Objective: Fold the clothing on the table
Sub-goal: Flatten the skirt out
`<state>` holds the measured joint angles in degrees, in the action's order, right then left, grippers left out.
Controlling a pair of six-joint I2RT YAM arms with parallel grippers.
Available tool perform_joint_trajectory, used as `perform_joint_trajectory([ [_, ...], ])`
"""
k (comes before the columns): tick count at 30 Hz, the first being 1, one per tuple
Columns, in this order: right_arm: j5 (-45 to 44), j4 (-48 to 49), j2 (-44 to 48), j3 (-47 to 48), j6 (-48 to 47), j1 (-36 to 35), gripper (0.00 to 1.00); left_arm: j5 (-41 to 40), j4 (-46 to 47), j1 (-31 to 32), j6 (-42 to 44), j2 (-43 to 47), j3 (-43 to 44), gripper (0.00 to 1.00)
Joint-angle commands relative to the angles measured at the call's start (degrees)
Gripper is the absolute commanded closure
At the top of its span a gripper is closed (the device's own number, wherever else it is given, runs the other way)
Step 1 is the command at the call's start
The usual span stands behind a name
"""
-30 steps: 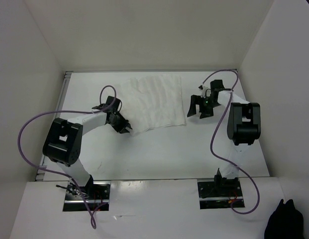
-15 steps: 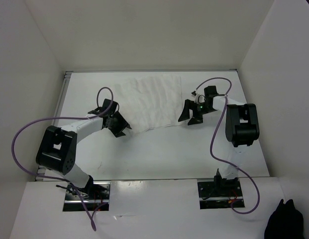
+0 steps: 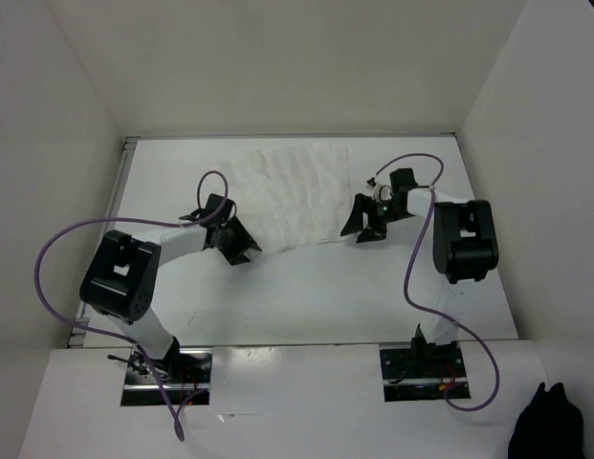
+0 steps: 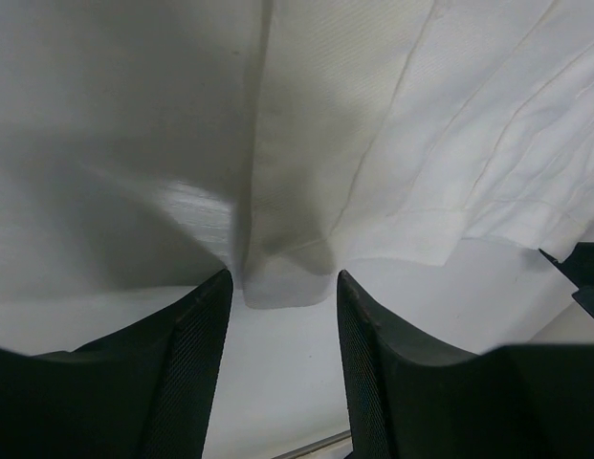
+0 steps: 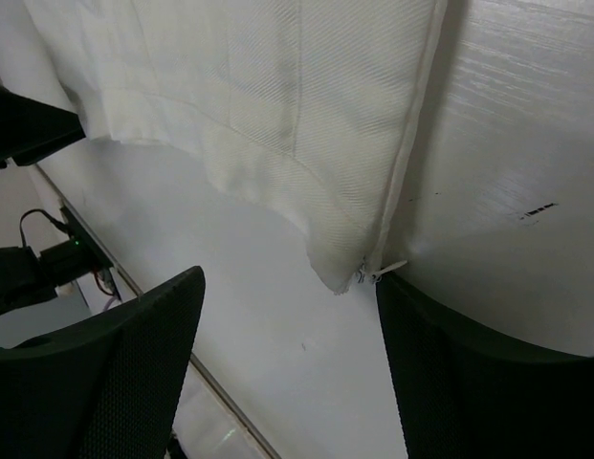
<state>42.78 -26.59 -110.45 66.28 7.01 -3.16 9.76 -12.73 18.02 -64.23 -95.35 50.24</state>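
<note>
Clothing (image 3: 295, 191) is seen spread flat in the upper centre of the worktop (image 3: 316, 296). Left jaws are held partly open about its lower-left corner (image 4: 277, 282), with nothing gripped. Right jaws are held wide apart about the lower-right corner (image 5: 359, 273), likewise empty. Grasping of both near corners is judged to be the step in hand. Next, both pairs would need to be closed on the hem and the edge carried toward the far side.

Black bundle (image 3: 548, 426) cut by near-right frame edge. Clothing (image 4: 392, 143) runs past top edge in both wrist views.
</note>
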Motion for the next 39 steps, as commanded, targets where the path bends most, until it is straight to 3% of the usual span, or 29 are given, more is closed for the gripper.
perform_joint_trajectory([
  [1, -10.0, 3.1, -3.5, -2.0, -1.8, -0.8, 0.23, 0.1, 2.1, 0.1, 1.0, -1.9, 0.8, 0.44],
  [4, -10.5, 3.1, -3.5, -2.0, -1.8, -0.8, 0.28, 0.6, 2.1, 0.6, 1.0, -2.4, 0.8, 0.45],
  [6, -10.5, 3.1, -4.0, -1.4, -1.8, -0.8, 0.33, 0.6, 2.1, 0.6, 0.5, -2.4, 0.8, 0.51],
  [9, -10.5, 3.6, -4.0, -0.9, -1.3, -0.8, 0.47, 0.6, 2.1, 0.6, 0.5, -2.9, 0.8, 0.7],
  [13, -10.5, 3.6, -4.5, -0.3, -1.3, -0.8, 0.7, 0.6, 1.6, 0.6, 0.5, -4.1, 0.8, 0.92],
  [15, -10.5, 3.6, -4.5, -0.3, -1.3, -0.8, 0.86, 0.6, 1.0, 0.6, 0.5, -4.6, 1.4, 0.99],
  [17, -11.1, 3.0, -3.9, 0.3, -1.3, -0.8, 1.0, -0.2, -0.5, 0.6, 1.0, -4.1, 2.0, 1.0],
  [21, -13.8, 0.0, -1.3, 1.6, -4.4, -0.8, 1.0, -3.6, -6.7, 0.6, 2.1, -1.2, 4.5, 1.0],
  [27, -17.1, -3.0, 9.1, 0.9, -18.8, 0.3, 1.0, -6.6, -14.2, 0.6, 4.0, 10.9, 2.6, 1.0],
  [32, -16.9, -11.5, 18.8, -3.9, -33.2, -0.3, 1.0, -4.2, -19.6, 0.6, 8.5, 21.6, 0.7, 1.0],
  [39, -18.8, -20.0, 33.5, -5.5, -39.2, -0.3, 1.0, 1.3, -24.6, 0.0, 14.7, 26.7, -6.4, 1.0],
])
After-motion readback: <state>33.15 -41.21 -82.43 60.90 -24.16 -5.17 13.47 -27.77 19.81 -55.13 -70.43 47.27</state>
